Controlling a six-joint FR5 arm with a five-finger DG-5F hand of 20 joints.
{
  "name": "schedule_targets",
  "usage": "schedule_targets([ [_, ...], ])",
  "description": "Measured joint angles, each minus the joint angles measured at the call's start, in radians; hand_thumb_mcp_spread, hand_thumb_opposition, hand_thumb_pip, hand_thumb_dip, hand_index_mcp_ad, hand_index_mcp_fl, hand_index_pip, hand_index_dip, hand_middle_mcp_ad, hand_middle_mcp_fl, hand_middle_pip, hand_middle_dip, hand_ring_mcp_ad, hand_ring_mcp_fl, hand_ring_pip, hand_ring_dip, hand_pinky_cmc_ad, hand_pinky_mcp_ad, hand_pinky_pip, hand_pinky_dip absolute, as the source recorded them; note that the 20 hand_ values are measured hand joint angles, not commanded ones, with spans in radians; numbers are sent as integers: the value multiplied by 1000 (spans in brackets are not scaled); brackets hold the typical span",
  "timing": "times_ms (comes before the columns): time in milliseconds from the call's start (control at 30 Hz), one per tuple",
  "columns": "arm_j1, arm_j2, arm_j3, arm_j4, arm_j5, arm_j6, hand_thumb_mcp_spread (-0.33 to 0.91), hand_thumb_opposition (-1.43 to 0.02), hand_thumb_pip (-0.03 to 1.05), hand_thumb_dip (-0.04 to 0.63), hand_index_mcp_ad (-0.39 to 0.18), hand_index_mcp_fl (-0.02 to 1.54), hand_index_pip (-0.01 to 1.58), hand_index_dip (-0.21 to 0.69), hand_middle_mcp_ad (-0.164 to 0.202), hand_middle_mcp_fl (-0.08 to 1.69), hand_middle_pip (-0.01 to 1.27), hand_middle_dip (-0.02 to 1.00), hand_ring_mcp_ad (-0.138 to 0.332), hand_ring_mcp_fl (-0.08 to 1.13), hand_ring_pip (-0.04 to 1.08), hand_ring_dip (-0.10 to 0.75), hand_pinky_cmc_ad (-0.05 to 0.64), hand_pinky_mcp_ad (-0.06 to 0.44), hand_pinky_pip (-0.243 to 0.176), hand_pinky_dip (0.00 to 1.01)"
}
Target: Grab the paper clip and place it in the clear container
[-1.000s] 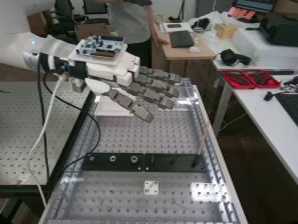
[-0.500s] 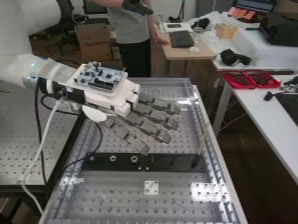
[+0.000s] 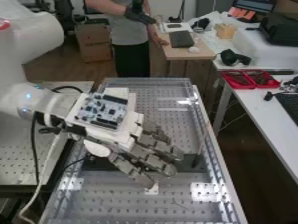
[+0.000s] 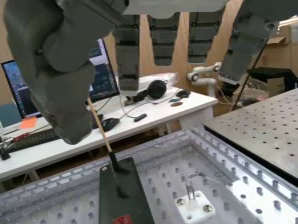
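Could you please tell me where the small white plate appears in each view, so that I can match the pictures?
High view: on the perforated surface, on the near side of the black strip, partly hidden by a fingertip of the robot hand.
Wrist view: the small white plate lies beside the black strip, with thin wire standing up from it.
Shared landmark: the black strip, with a thin brown stick rising at one end.

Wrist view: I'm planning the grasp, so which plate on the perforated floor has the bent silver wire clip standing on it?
The small white plate: the wire clip stands upright on it. At the long black plate rises a thin brown stick.
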Motion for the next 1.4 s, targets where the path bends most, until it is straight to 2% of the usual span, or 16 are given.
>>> schedule_targets([
  [167,-43,-49,34,14,-77,-6,335,-801,648,236,-77,75,1112,51,87,9,134,185,164,0,119,103,382,316,-93,497],
  [400,-93,-123,96,18,-194,-27,333,-817,648,253,-77,75,1283,68,87,9,138,185,164,0,119,103,382,316,-93,468],
  [567,-120,-161,131,23,-256,-44,342,-833,648,253,-93,87,1346,94,84,9,134,185,164,0,113,103,382,316,-93,468],
  [667,-133,-183,153,23,-288,-61,353,-834,684,260,-98,105,1361,98,84,5,134,185,164,0,106,103,382,316,-93,440],
  [833,-150,-218,186,30,-337,-82,363,-845,682,269,-106,122,1395,99,87,9,134,185,164,0,101,103,382,312,-93,410],
  [1400,-178,-310,260,46,-436,-143,391,-845,668,269,-124,220,1459,106,84,9,138,188,164,0,91,103,380,302,-94,346],
])
